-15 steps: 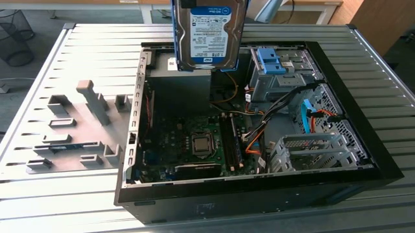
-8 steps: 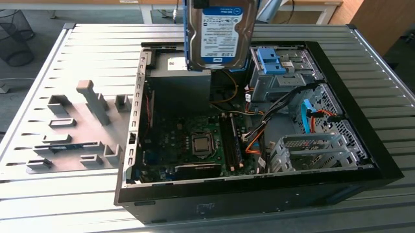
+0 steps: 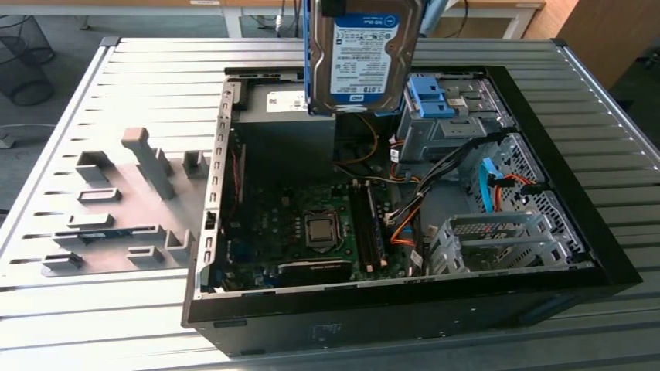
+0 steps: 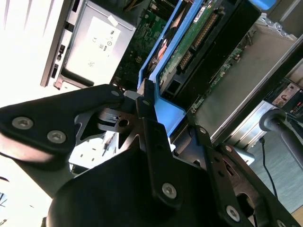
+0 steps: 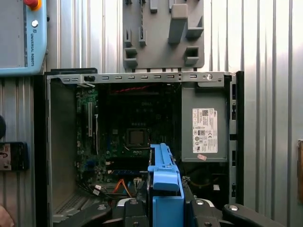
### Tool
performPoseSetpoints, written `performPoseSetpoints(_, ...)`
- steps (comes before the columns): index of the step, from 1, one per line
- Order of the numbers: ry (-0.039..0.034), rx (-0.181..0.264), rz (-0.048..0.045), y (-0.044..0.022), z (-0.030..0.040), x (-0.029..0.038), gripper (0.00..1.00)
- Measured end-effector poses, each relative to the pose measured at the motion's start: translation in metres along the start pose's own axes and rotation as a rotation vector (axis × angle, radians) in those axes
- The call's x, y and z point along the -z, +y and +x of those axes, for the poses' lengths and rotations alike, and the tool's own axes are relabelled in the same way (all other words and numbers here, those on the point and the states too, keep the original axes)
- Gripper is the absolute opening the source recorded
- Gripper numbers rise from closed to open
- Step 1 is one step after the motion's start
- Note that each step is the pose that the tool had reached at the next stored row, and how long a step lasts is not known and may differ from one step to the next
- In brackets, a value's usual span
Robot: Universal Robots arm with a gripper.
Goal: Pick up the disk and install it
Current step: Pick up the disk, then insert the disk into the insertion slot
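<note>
One thing matters in the exterior view: the disk (image 3: 363, 58) hangs in the air over the far end of the open PC case (image 3: 608, 255), label side to the cam, long axis roughly upright, blue rails down both edges. Its lower end sits in front of the grey power supply box (image 3: 280, 100), well above the motherboard (image 3: 309, 224); a bare blue bracket (image 3: 428, 97) is just beside it toward the exterior view's right; the metal drive cage (image 3: 495, 239) lies further that way and nearer the cam, apart from the disk; a grey fixture tray (image 3: 134, 193) rests on the table at the exterior view's left; the disk's upper end is cut off.

Second wrist view: the gripper (image 4: 170, 112) is clenched on the disk's blue handle, black fingers (image 4: 150, 127) on either side; the disk runs straight out from the gripper, long axis in line w/ the fingers, green circuit-board side showing; how deep the handle sits is masked by the finger bodies.

First wrist view: handle seen edge-on btwn the fingers, the case interior open beyond it; a teach pendant (image 5: 21, 38) lies beside the case; the handle hides the lower middle of the case interior behind it, so alignment w/ any bay can't be judged.
</note>
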State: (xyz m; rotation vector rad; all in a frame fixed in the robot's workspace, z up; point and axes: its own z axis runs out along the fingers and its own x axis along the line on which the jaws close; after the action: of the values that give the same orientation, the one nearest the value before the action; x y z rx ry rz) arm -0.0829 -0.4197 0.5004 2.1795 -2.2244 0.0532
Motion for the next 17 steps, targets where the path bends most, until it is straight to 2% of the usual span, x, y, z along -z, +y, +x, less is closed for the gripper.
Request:
performPoseSetpoints(16, 0.0001, 0.000, 0.0000, 0.0000, 0.0016, -0.0001, 0.36)
performPoseSetpoints(17, 0.0001, 0.000, 0.0025, 0.0000, 0.0017, 0.0000, 0.36)
